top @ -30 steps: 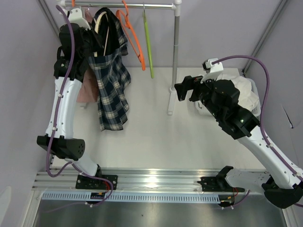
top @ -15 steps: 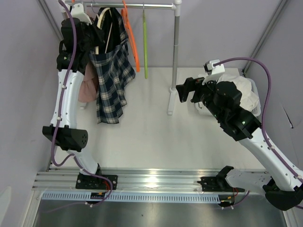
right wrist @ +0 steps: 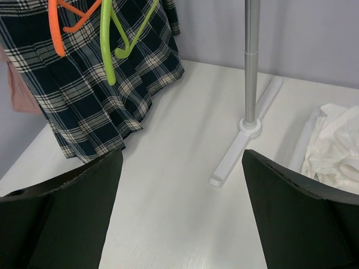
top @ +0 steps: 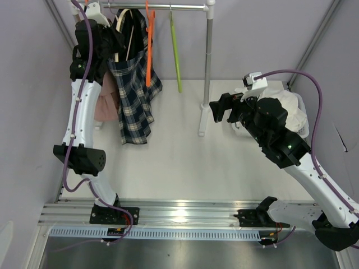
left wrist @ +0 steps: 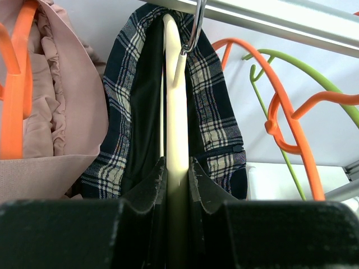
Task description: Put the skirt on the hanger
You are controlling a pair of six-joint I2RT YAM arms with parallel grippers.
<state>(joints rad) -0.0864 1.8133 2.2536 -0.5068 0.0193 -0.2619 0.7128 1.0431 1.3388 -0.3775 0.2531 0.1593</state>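
Observation:
The dark plaid skirt point(top: 134, 101) hangs draped over a cream hanger point(left wrist: 175, 101), whose metal hook point(left wrist: 196, 25) sits on the white rail point(top: 174, 7). My left gripper point(top: 116, 43) is up at the rail's left end, shut on the lower part of the hanger; in the left wrist view the fingertips point(left wrist: 159, 171) press both sides of it, with the skirt point(left wrist: 216, 112) falling on either side. My right gripper point(top: 217, 108) is open over the table right of the rack post, nothing between its fingers point(right wrist: 90, 185).
An orange hanger point(top: 148, 50) and a green hanger point(top: 175, 50) hang on the rail right of the skirt. A pink garment point(top: 105, 103) hangs on its left. The rack post point(top: 208, 73) stands mid-table. White cloth point(top: 289, 106) lies in a basket at right.
My left arm has shifted the hanger and skirt a little at the rail; the skirt has swung and hangs straighter. The orange and green hangers have swayed. The right arm has barely moved.

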